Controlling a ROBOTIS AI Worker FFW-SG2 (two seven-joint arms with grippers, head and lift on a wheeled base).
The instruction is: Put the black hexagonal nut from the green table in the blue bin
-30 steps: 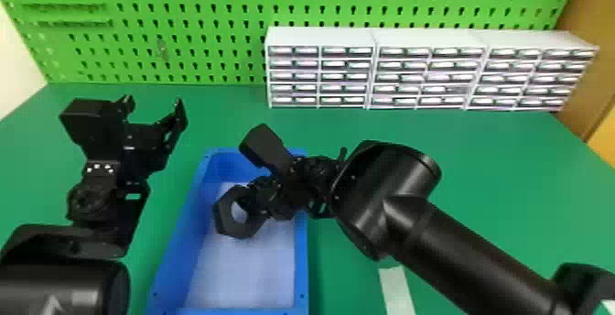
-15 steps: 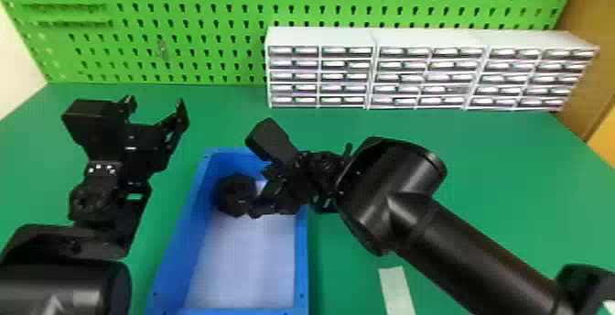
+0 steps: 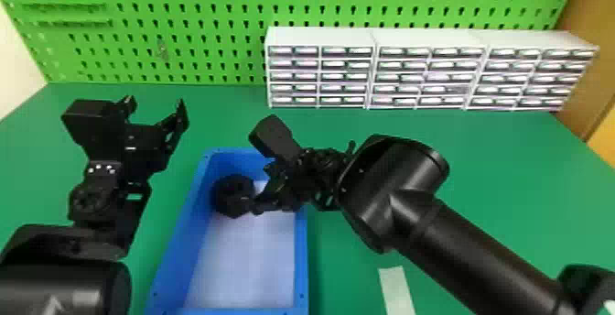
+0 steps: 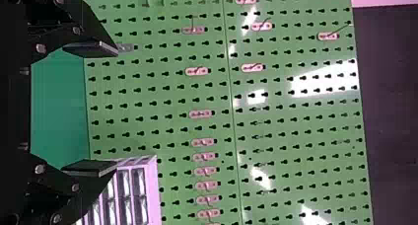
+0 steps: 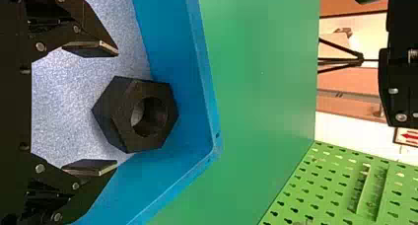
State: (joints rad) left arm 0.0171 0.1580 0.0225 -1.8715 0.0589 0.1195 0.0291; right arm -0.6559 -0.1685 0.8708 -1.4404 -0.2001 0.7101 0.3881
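The black hexagonal nut (image 3: 233,195) lies inside the blue bin (image 3: 301,245), in its far left corner. My right gripper (image 3: 261,188) is over the bin beside the nut. In the right wrist view the nut (image 5: 137,114) rests near the corner of the blue bin (image 5: 203,62), just beyond the tips of my right gripper (image 5: 117,108), which stands open and apart from it. My left gripper (image 3: 158,105) is parked above the table left of the bin; the left wrist view has this left gripper (image 4: 117,108) open, with nothing between its fingers.
The green table (image 3: 480,163) surrounds the bin. White drawer cabinets (image 3: 320,37) stand along its back, against a green pegboard (image 3: 206,35). A pale strip (image 3: 396,291) lies on the table right of the bin.
The nut has gone from the right gripper's grasp down into the bin's far left corner. The right gripper has opened and shifted slightly to the right. The left arm has barely moved.
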